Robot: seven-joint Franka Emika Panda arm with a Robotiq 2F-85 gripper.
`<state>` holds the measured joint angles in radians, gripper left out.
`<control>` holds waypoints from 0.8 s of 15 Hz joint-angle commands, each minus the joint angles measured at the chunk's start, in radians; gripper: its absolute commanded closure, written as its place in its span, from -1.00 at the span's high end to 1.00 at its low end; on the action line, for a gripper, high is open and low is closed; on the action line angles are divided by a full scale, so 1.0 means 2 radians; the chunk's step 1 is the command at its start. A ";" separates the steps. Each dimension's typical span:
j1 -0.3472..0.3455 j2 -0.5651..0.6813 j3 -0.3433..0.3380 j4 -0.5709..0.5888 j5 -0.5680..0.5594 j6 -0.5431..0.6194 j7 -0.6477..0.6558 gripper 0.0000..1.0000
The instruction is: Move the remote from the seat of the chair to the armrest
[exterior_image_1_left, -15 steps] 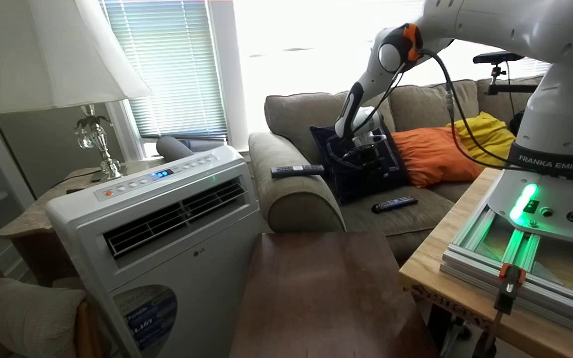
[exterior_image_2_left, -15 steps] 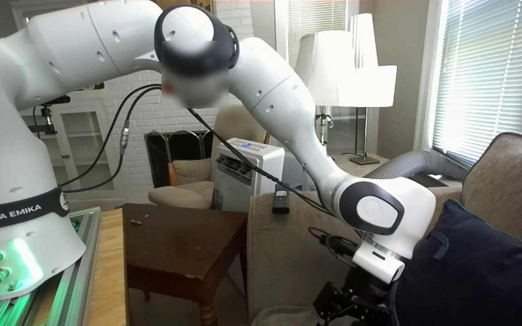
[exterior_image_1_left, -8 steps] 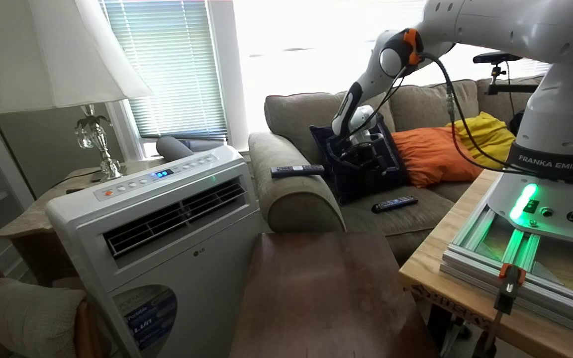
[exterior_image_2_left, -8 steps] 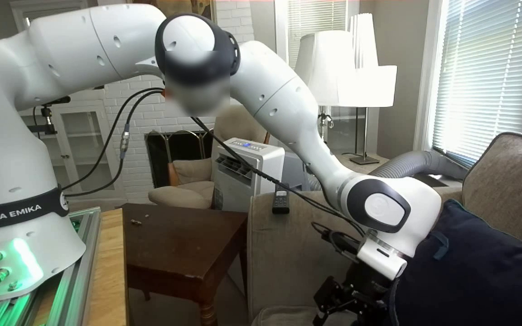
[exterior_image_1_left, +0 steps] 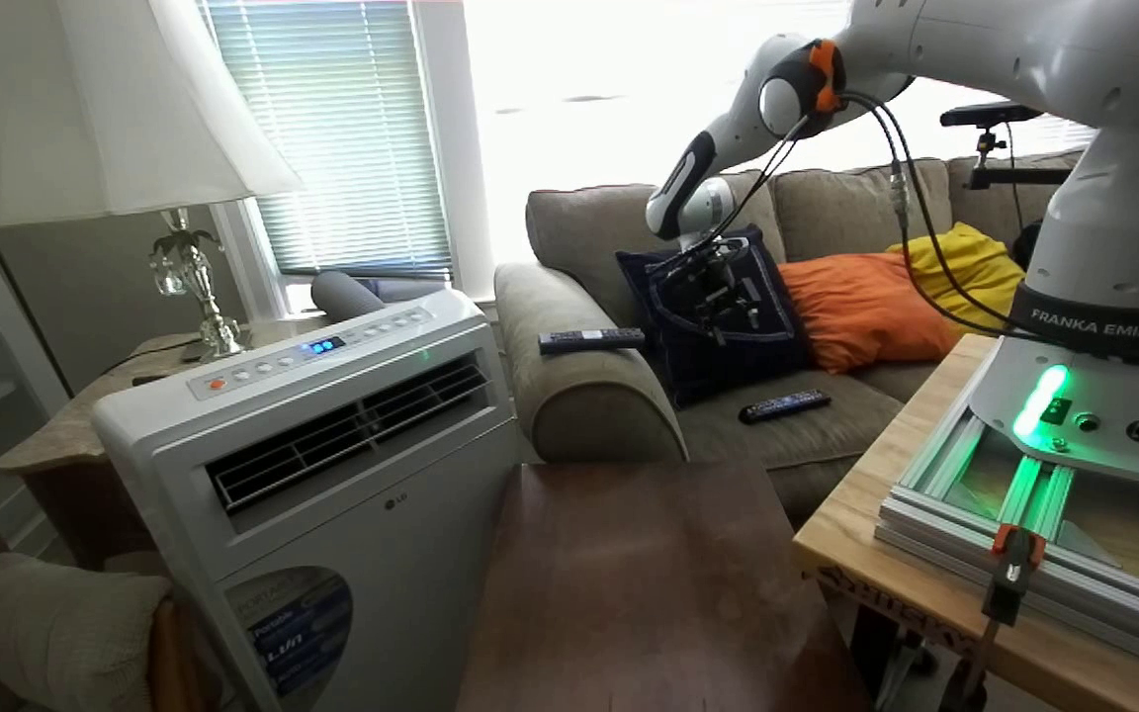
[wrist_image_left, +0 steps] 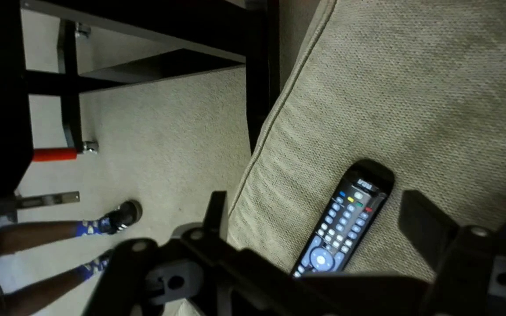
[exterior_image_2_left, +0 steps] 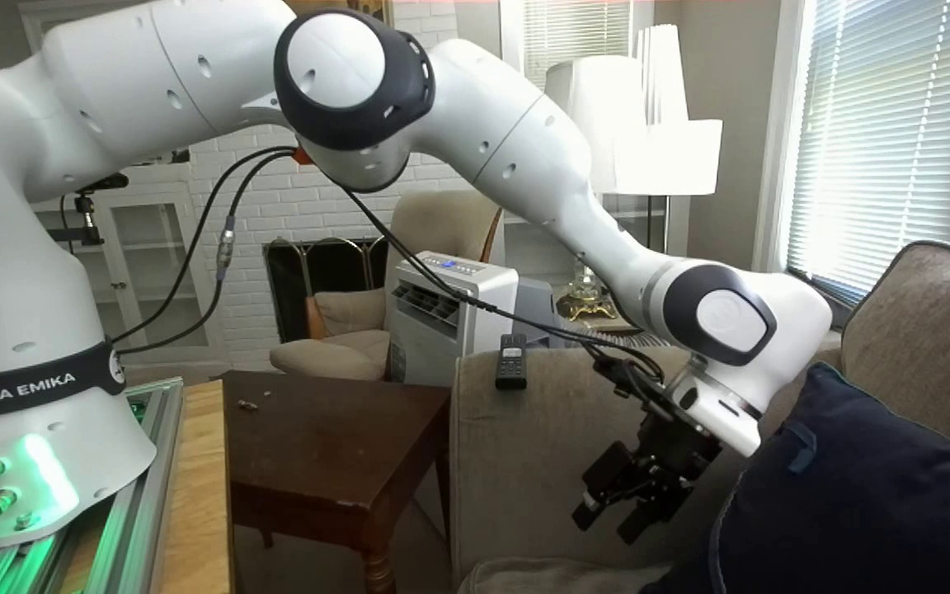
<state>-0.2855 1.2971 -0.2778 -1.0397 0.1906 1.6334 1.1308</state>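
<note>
I hold my black two-fingered gripper spread wide; below and apart from it, the slim black button-covered oblong remote lies on the beige-grey woven-fabric sofa seat.

The remote lies buttons up on the sofa seat, seen between the parted fingers of the gripper. Carpet and a person's legs appear at left.

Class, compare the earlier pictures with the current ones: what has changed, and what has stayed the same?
The gripper has moved upward in both exterior views. It stands open; nothing was taken hold of or let go. The remote stayed on the seat, and the other remote on the armrest.
</note>
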 commanded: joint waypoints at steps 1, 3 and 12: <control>0.016 -0.062 -0.013 -0.058 -0.040 0.031 -0.085 1.00; 0.034 -0.092 -0.024 -0.091 -0.063 0.056 -0.117 1.00; 0.113 -0.240 -0.029 -0.280 -0.144 0.229 -0.236 1.00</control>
<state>-0.0911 0.9568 -0.3498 -1.4085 -0.0245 1.9893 0.7434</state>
